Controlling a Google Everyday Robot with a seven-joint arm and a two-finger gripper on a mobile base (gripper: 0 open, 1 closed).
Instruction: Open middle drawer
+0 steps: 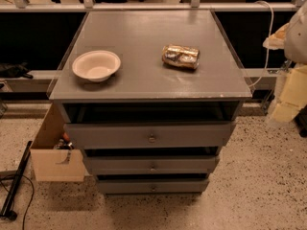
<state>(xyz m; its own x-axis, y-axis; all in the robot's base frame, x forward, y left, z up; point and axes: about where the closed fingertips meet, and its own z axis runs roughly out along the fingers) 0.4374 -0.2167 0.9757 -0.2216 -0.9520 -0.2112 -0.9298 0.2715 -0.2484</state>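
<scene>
In the camera view, a grey cabinet [144, 37] holds a bowl [96, 65] and a squashed can [180, 56] on top. The middle drawer [151, 164] sits between the top and bottom ones and looks shut (nothing touches its little knob [152, 167]). The gripper [288, 97] is at the right edge, well apart from it. I cannot tell if the claw is apart or together. All the pulling is left.
</scene>
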